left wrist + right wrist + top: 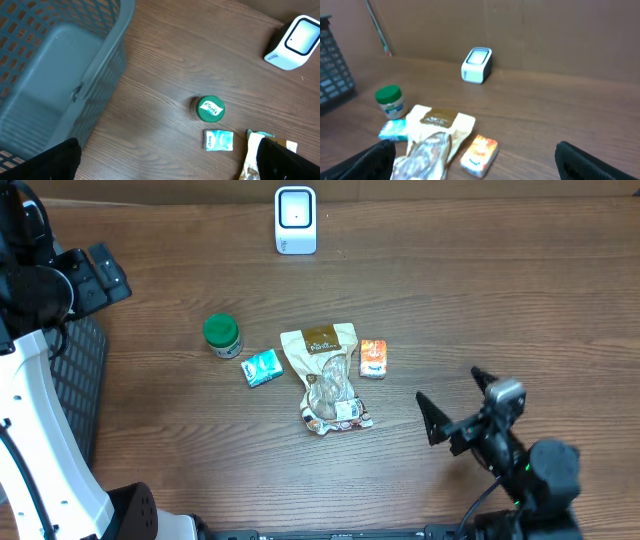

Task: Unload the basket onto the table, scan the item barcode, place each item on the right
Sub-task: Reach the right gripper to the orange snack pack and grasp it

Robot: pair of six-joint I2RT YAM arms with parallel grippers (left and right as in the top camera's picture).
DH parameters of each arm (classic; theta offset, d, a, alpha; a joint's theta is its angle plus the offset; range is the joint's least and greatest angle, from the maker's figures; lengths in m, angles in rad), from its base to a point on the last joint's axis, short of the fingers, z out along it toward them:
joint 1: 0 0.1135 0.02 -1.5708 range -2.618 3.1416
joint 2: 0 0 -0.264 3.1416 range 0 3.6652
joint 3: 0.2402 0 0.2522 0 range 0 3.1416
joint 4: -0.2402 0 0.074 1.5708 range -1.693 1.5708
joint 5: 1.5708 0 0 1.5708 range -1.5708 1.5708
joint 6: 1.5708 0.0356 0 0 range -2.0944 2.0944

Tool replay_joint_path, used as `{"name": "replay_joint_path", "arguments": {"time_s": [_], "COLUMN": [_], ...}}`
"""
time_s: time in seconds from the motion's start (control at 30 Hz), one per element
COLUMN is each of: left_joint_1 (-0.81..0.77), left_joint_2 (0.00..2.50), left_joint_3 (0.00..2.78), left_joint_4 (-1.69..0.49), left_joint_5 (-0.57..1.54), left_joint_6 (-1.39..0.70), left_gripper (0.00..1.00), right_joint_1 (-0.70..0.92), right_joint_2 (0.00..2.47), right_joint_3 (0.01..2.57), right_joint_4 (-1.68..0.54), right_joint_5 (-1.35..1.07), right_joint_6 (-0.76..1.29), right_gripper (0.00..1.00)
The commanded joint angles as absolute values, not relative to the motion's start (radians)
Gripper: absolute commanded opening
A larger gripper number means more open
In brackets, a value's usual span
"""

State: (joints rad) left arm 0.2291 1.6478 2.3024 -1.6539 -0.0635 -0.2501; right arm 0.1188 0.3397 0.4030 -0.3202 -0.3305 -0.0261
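Pouch (328,375) before scanner (296,220), untouched | left gripper (167,145), right gripper (448,385) spread wide, empty | risk: crinkly film may slip, barcode misreads

A grey plastic basket (50,65) with slotted walls stands at the left edge of the brown wooden surface (500,300). A plain brown board (545,30) rises behind the surface, with a thin grey-green rod (376,25) slanting in front of it.
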Motion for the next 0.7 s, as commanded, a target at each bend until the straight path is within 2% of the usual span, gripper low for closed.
{"name": "replay_joint_path", "arguments": {"time_s": [0.0,0.23,0.47,0.5,0.57,0.67], "left_joint_1": [0.231,0.231,0.231,0.231,0.231,0.231], "left_joint_2": [1.649,1.649,1.649,1.649,1.649,1.649], "left_joint_3": [2.312,2.312,2.312,2.312,2.312,2.312], "left_joint_4": [-1.653,-1.653,-1.653,-1.653,-1.653,-1.653], "left_joint_5": [-0.055,-0.055,-0.056,-0.055,-0.055,-0.055], "left_joint_6": [-0.224,-0.224,-0.224,-0.224,-0.224,-0.224], "left_gripper": [1.00,1.00,1.00,0.99,1.00,0.99], "right_joint_1": [0.123,0.123,0.123,0.123,0.123,0.124], "right_joint_2": [0.517,0.913,1.193,1.230,1.303,1.411], "right_joint_3": [0.588,0.941,1.003,1.003,1.003,1.003], "right_joint_4": [-0.414,-0.695,-0.666,-0.663,-0.663,-0.663], "right_joint_5": [-0.348,-0.457,-0.630,-0.627,-0.614,-0.558], "right_joint_6": [-0.023,-0.023,0.102,0.103,0.105,0.137], "right_gripper": [1.00,1.00,0.99,0.89,0.76,0.70]}}
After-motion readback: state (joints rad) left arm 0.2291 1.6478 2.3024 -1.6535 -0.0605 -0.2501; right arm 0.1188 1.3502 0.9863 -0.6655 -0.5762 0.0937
